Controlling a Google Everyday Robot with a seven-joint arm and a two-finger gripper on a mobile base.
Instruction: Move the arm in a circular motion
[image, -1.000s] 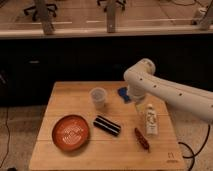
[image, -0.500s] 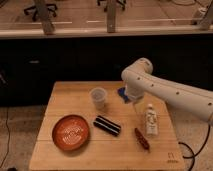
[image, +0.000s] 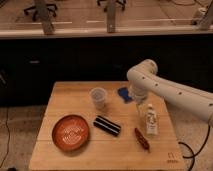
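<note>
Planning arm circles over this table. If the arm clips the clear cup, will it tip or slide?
The cup looks thin, clear and seemingly empty, so it is probably light and easily knocked. It stands upright on a base that seems narrower than its rim, so it may tip, then roll. The gripper hangs beside it, near the blue object, below the arm.

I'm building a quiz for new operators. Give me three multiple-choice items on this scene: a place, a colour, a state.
1. Where is the end effector? A on the floor; B over the far right part of the table; C behind the glass.
2. What colour is the arm? A black; B white; C green.
3. How does the cup stand? A upright; B upside down; C on its side.
Key: B, it hangs beside the blue object; B, its segments are white; A, its mouth faces up.
</note>
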